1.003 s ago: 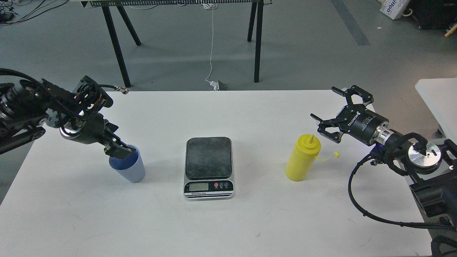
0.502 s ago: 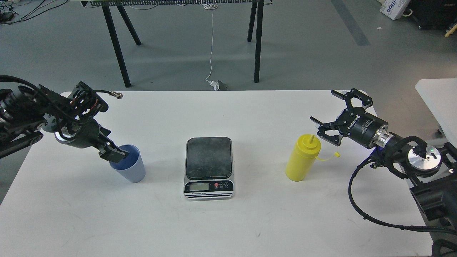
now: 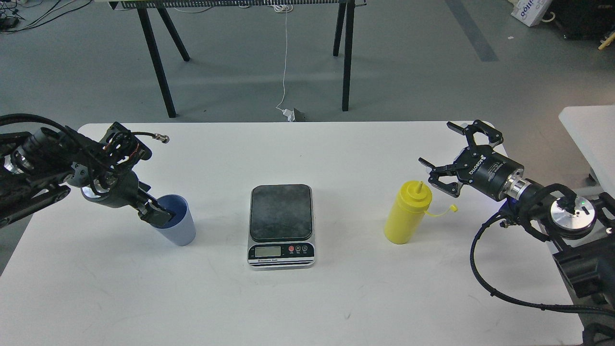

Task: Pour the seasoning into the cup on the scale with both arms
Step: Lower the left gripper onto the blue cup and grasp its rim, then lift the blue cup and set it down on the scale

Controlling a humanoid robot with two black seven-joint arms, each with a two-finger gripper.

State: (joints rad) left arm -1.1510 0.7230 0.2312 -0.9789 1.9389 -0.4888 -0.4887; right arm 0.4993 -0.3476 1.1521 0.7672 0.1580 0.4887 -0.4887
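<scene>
Head view: the yellow squeeze bottle [image 3: 406, 213] is seen standing upright on the white table [image 3: 307, 298] at right of centre, its small cap hanging off on a tether, while the scale [image 3: 281, 225] lies at the centre of the frame and the light-blue cup [image 3: 175, 226] stands at left of centre, apart from the scale. The right gripper [image 3: 449, 158] is held just beside the bottle's top with its fingers spread wide and nothing grasped. The left gripper [image 3: 156, 215] is set at the cup's rim, one finger reaching inside, though whether the rim is pinched cannot be told.
</scene>
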